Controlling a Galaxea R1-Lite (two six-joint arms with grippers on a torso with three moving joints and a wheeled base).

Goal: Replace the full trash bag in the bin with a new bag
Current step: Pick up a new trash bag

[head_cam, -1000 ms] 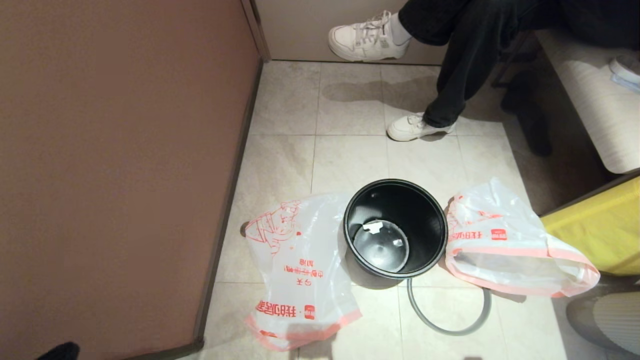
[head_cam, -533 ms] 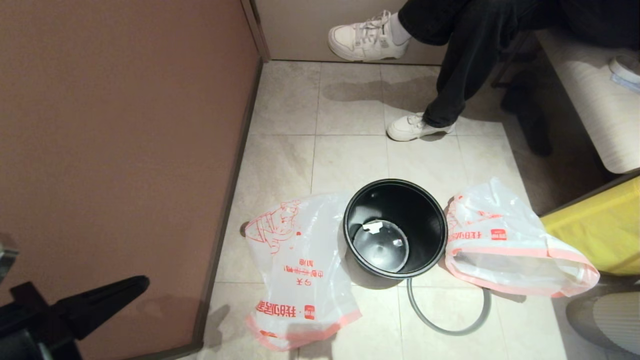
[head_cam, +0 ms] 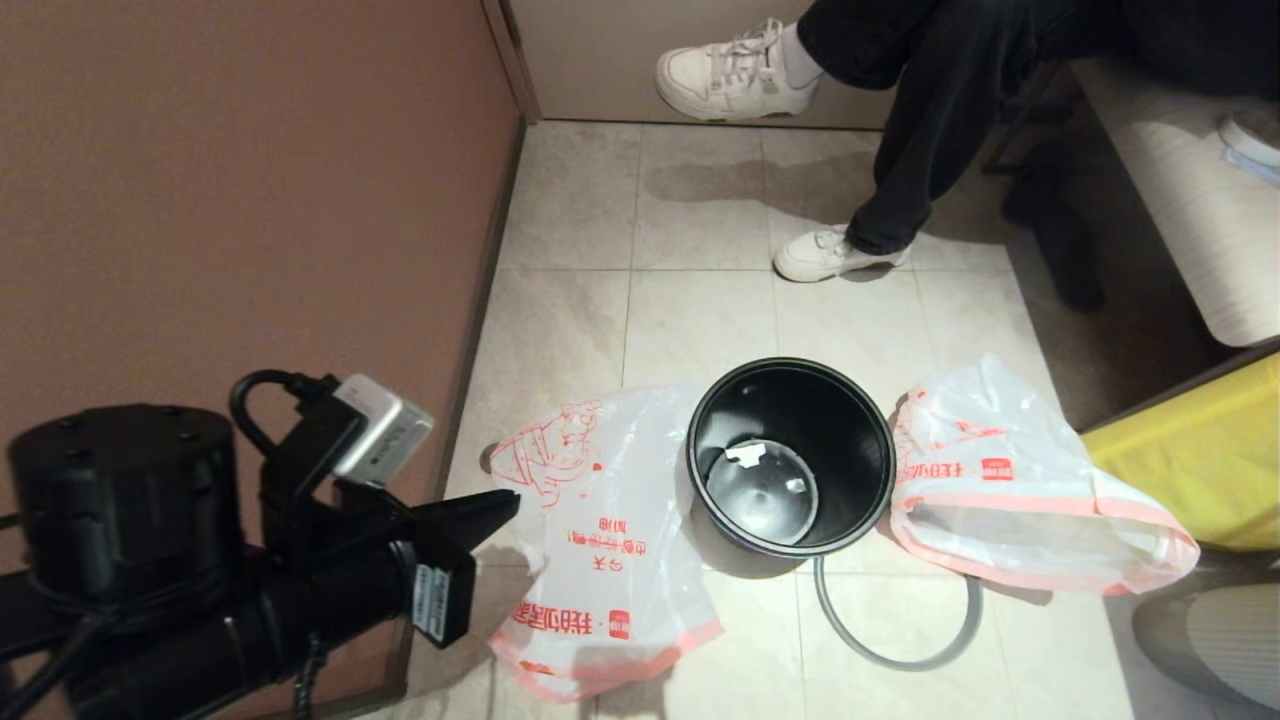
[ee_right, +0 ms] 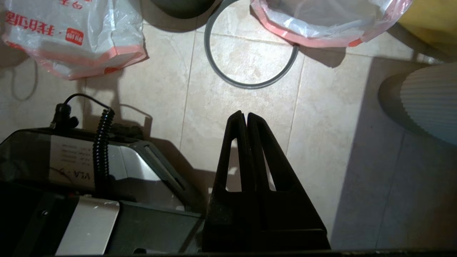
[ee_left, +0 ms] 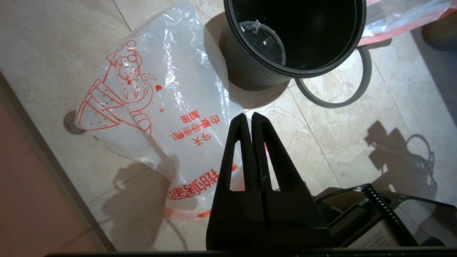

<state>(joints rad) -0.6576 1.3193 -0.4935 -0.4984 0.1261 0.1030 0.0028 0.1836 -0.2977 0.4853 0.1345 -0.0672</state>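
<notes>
The bin stands upright on the tiled floor, black and glossy inside, with no bag in it. Its loose grey ring lies on the floor in front of it. The new bag lies flat and limp to the bin's left, its red cartoon figure facing up. The full trash bag lies bulky on its side to the bin's right. My left gripper is shut and empty, hovering at the new bag's left edge; the left wrist view shows the left gripper over the new bag. My right gripper is shut and empty above bare tile, short of the grey ring.
A brown wall runs along the left. A seated person's legs and white shoe are behind the bin. A yellow container and a white ribbed object stand at the right. A round floor drain sits beside the new bag.
My left arm has come up into the head view from the lower left and swung right, its shut gripper now reaching the new bag's edge. Bags, bin and ring have not moved.
</notes>
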